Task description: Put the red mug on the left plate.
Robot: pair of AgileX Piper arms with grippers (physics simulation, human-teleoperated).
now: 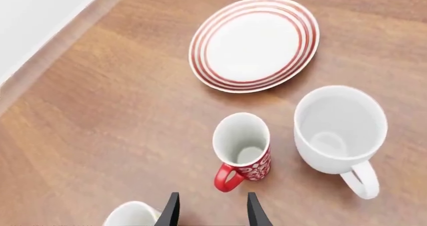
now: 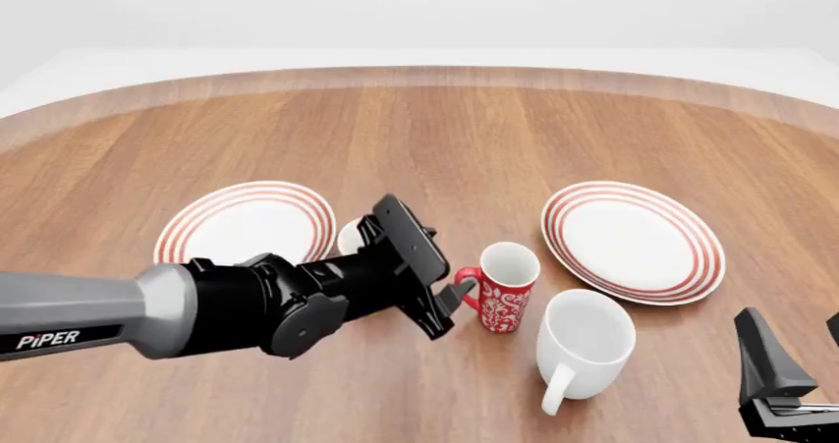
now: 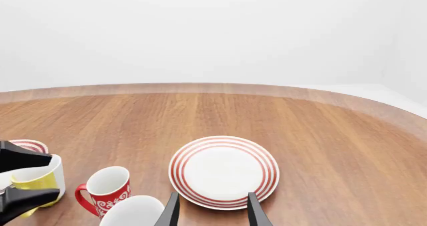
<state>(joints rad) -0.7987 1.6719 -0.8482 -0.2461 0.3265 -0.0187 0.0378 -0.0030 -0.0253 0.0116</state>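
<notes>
The red mug stands upright on the table, near the middle of the near edge, with its loop handle turned toward the left arm. It has a white inside and a white floral pattern on its red wall. It rests on bare wood, not on either plate.

The left gripper is just beside the mug at the handle side; its fingers are apart with nothing between them, and in the left wrist view the two dark fingertips frame bare wood just short of the handle. Whether a fingertip touches the handle cannot be told.

The left plate, white with red rings, lies flat toward the table's left side, partly hidden behind the left arm. A yellow mug stands between that plate and the red mug, mostly covered by the left gripper in the front view.

A larger white mug stands upright just beside the red mug, nearer the near edge, handle toward that edge. The other ringed plate lies toward the right side, close behind the white mug.

The right gripper hangs at the near right corner, fingers apart and holding nothing.
</notes>
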